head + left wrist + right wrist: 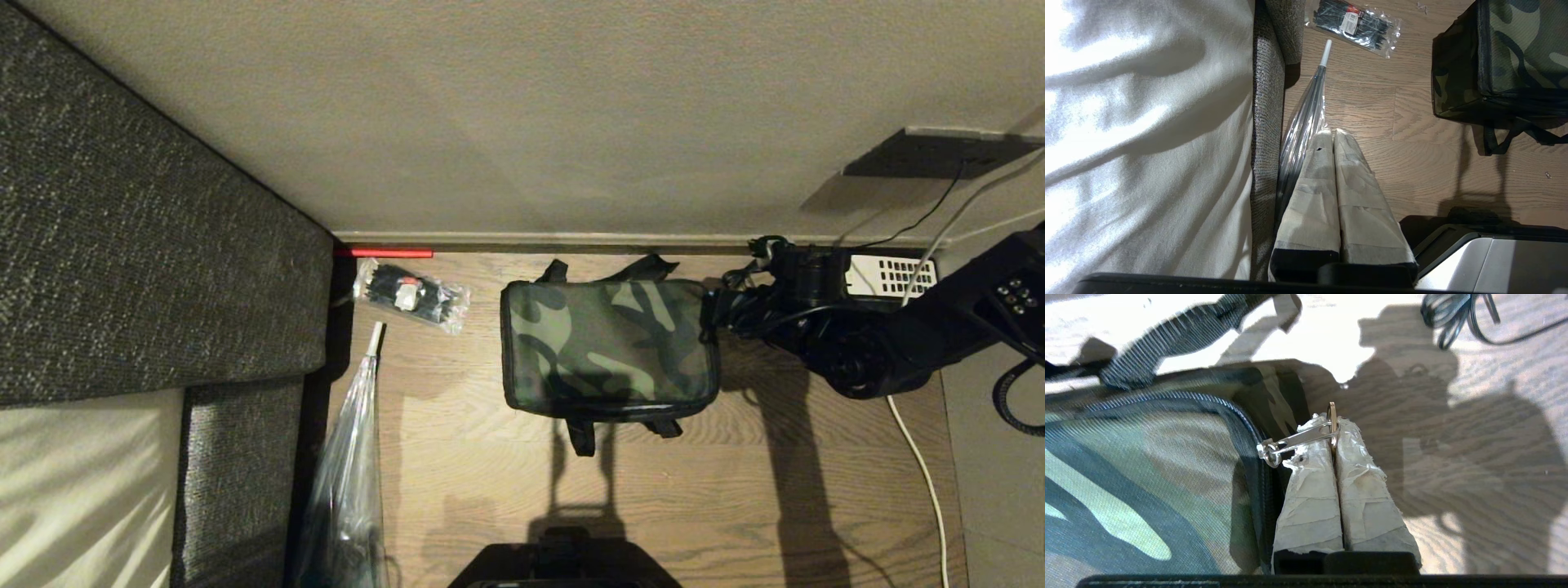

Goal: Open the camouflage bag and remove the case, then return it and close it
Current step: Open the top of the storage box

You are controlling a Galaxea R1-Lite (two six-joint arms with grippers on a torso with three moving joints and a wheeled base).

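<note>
The camouflage bag lies closed on the wooden floor near the wall, black straps sticking out at its near and far sides. My right gripper is at the bag's right end. In the right wrist view the right gripper is shut on the metal ring of the zipper pull, beside the bag at a corner of its zipper line. The case is hidden. My left gripper hangs shut and empty over the floor, well left of the bag.
A clear packet of black cable ties and a folded clear umbrella lie left of the bag, beside grey upholstery. A black telephone and a white cable are right of the bag, behind my right arm.
</note>
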